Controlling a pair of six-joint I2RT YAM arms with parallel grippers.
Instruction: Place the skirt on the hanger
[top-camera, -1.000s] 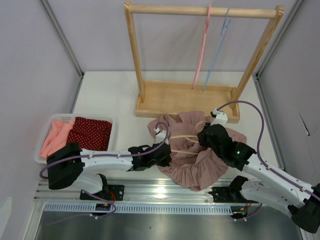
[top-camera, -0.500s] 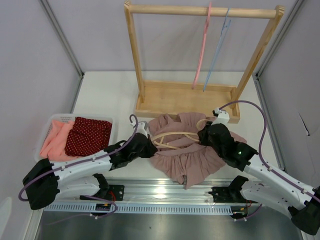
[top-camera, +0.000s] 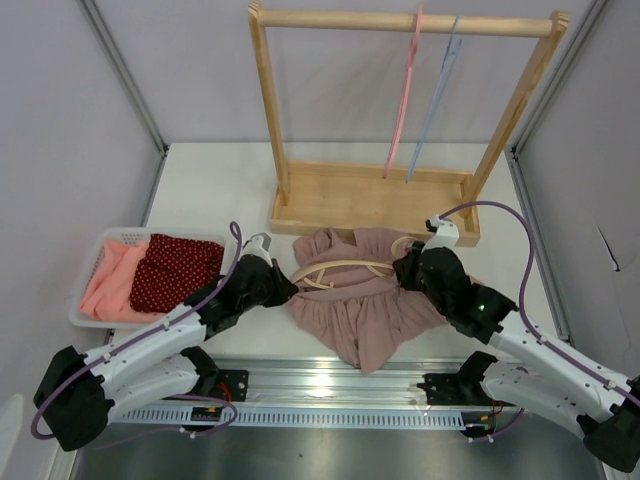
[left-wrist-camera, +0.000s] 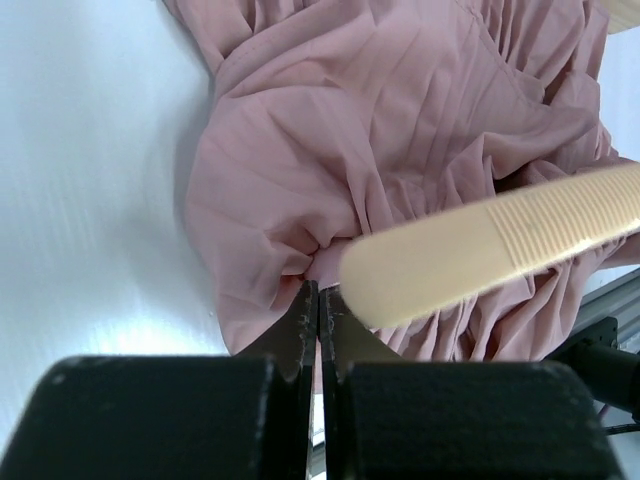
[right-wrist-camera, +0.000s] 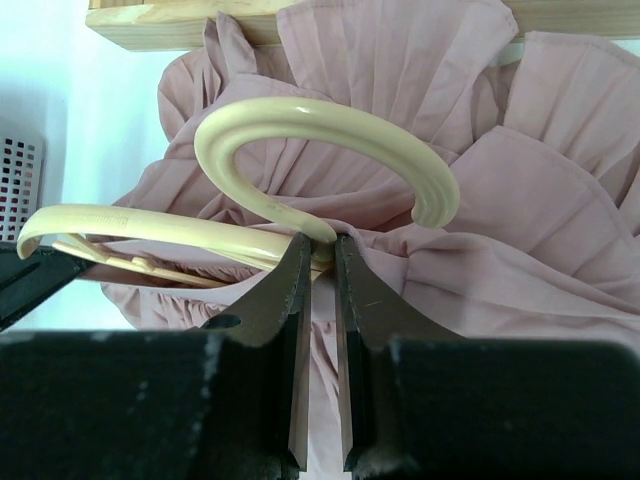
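Observation:
A dusty pink pleated skirt (top-camera: 370, 315) lies on the table in front of the rack, with a cream hanger (top-camera: 338, 266) partly inside its waist. My left gripper (top-camera: 284, 286) is shut on a fold of the skirt's left edge (left-wrist-camera: 300, 190), right beside the hanger's ribbed arm tip (left-wrist-camera: 500, 250). My right gripper (top-camera: 405, 268) is shut on the hanger's neck just below the hook (right-wrist-camera: 330, 125), with skirt fabric (right-wrist-camera: 520, 210) bunched around it. In the wrist views the left gripper (left-wrist-camera: 318, 292) and right gripper (right-wrist-camera: 320, 245) both show their jaws nearly together.
A wooden rack (top-camera: 370, 195) stands behind the skirt, with a pink hanger (top-camera: 404, 95) and a blue hanger (top-camera: 438, 95) on its top bar. A white basket (top-camera: 150, 232) at the left holds a red dotted cloth (top-camera: 180, 270) and a salmon cloth (top-camera: 105, 280).
My left gripper has moved left and back, pulling the skirt's edge with it. The skirt has stretched flatter along the hanger. The right gripper has barely moved.

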